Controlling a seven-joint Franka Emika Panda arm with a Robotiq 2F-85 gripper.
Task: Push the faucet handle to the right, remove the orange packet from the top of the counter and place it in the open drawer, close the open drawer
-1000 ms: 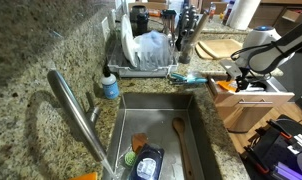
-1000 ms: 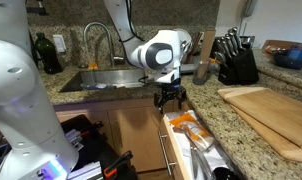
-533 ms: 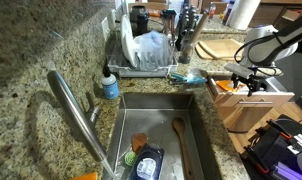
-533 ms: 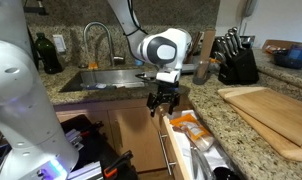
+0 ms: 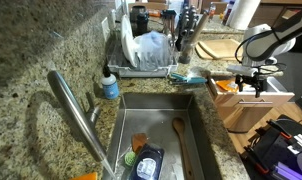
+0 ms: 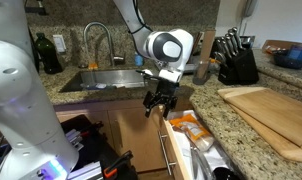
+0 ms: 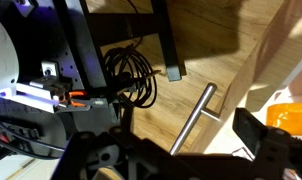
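Note:
The orange packet (image 6: 188, 127) lies inside the open drawer (image 6: 177, 150) under the granite counter; it also shows in an exterior view (image 5: 223, 86) and at the right edge of the wrist view (image 7: 292, 115). My gripper (image 6: 158, 103) is open and empty, hanging just in front of the drawer's front panel, near its metal bar handle (image 7: 193, 118). In the wrist view the fingers (image 7: 181, 152) straddle the handle's lower end without touching it. The faucet (image 5: 76, 112) arches over the sink; I can make out its handle at the base.
The sink (image 5: 156, 135) holds a wooden spoon and a sponge. A dish rack (image 5: 149, 52) stands behind it, with a knife block (image 6: 235, 60) and a wooden cutting board (image 6: 271, 112) on the counter. Cables and equipment (image 7: 121, 80) sit on the robot's black stand beside the drawer.
The gripper has moved slightly up and outward from above the drawer to just in front of its front panel. The packet stays in the drawer.

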